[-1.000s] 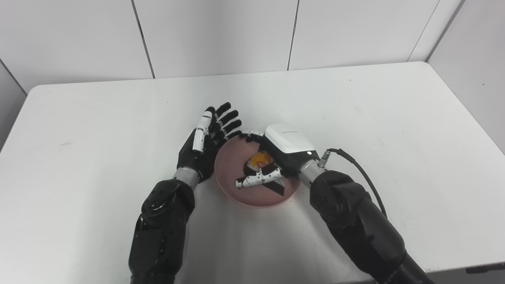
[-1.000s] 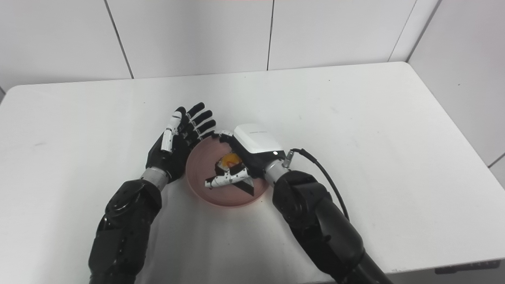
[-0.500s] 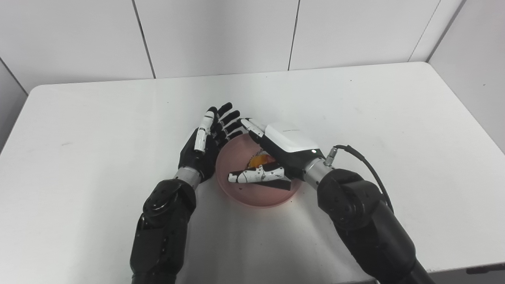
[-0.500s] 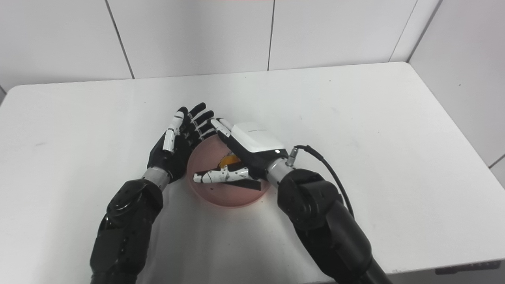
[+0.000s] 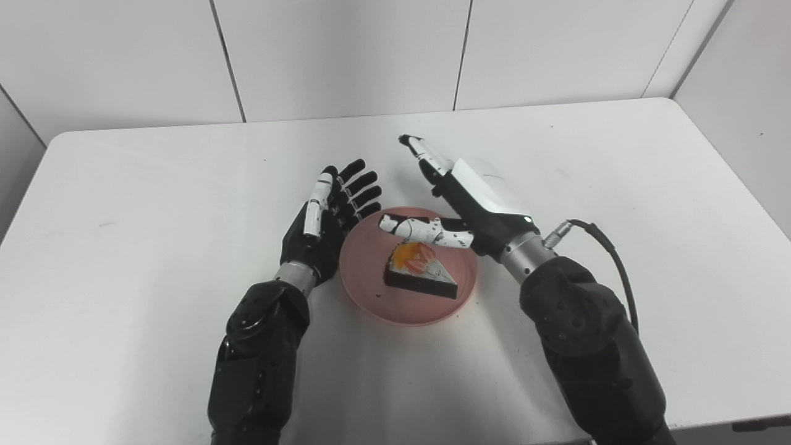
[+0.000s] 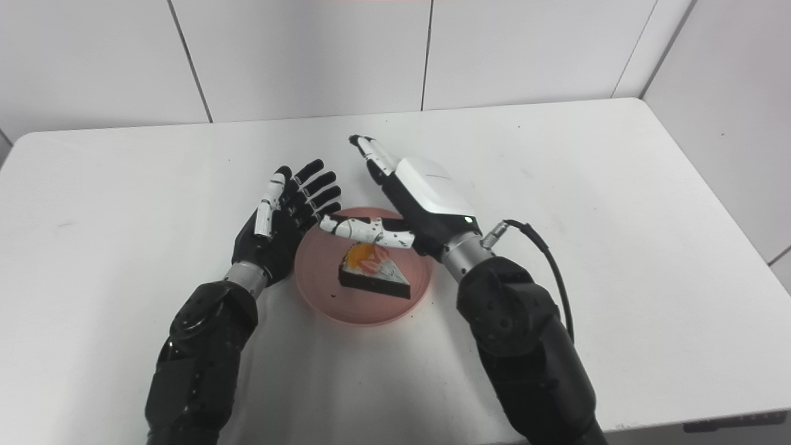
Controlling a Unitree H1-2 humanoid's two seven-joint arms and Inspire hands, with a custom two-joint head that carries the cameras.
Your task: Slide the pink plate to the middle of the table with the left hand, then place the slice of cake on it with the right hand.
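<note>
The slice of cake (image 5: 421, 274) (fruit on top) lies alone in the pink plate (image 5: 371, 296) at mid-frame on the counter (image 5: 618, 185). The right robot hand (image 5: 460, 207) hovers above, fingers apart and empty; the left robot hand (image 5: 324, 222), also spread, stands beside the plate's left rim.

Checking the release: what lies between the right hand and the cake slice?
Nothing: in both eye views the open right hand hangs above the cake slice, showing only bare pink plate between.

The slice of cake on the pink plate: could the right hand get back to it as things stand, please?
Probably yes. The right hand is open just behind the slice of cake, which lies uncovered on the pink plate; the left hand stands off to the plate's side.
</note>
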